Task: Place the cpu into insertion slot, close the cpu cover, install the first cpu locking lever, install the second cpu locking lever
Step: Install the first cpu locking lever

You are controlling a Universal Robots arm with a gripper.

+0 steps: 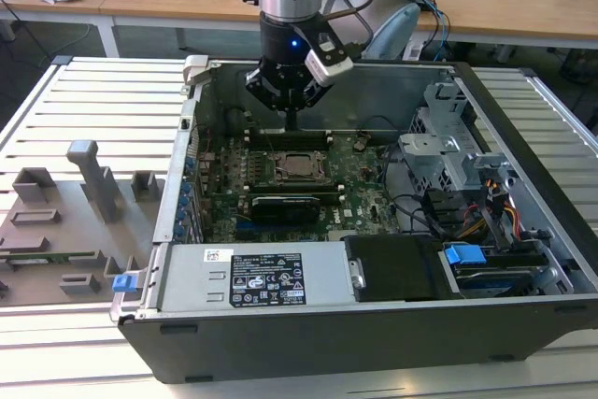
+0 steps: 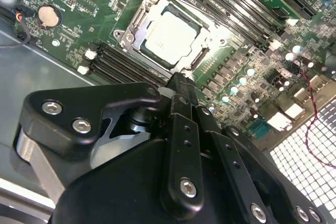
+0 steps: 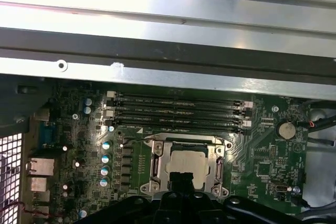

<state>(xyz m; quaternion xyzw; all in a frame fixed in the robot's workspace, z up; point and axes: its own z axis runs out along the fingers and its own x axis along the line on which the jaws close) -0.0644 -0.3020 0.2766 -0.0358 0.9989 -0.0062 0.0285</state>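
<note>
cpu (image 2: 170,38) flat in insertion slot (image 2: 195,61) (top face up), cpu cover (image 2: 135,24) down, pincer (image 2: 177,80) closed, empty

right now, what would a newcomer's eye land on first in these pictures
First, the black gripper reaching down from the arm into the open computer case, mid-scene in the exterior view, its tip close to the green motherboard. Next, the silvery cpu, framed by the metal cpu cover lying flat around it, right at the gripper's tip in both wrist views.
</note>
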